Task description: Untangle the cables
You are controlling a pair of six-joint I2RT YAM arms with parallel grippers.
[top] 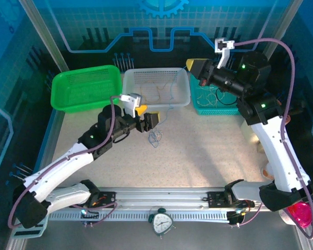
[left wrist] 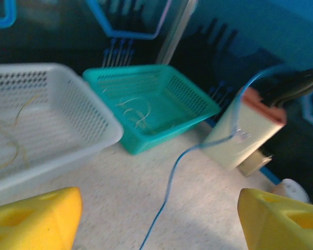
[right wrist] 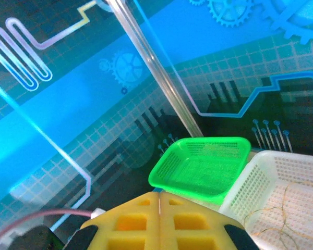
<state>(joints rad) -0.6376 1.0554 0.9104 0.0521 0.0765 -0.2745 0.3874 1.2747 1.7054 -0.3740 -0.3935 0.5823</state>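
Note:
A thin blue cable lies in a small loop on the speckled table below my left gripper. In the left wrist view the blue cable runs up between my wide-open yellow fingers, touching neither, and climbs toward the upper right, where its end blurs. Tan cables lie in the white basket. Whitish cables lie in the teal basket. My right gripper hangs raised between those baskets, pads pressed together. I cannot tell whether a strand is pinched there.
A green basket stands at the back left beside the white one. A whitish box with an orange cap stands right of the teal basket. A small clock sits at the near rail, and a pink object at the near right corner.

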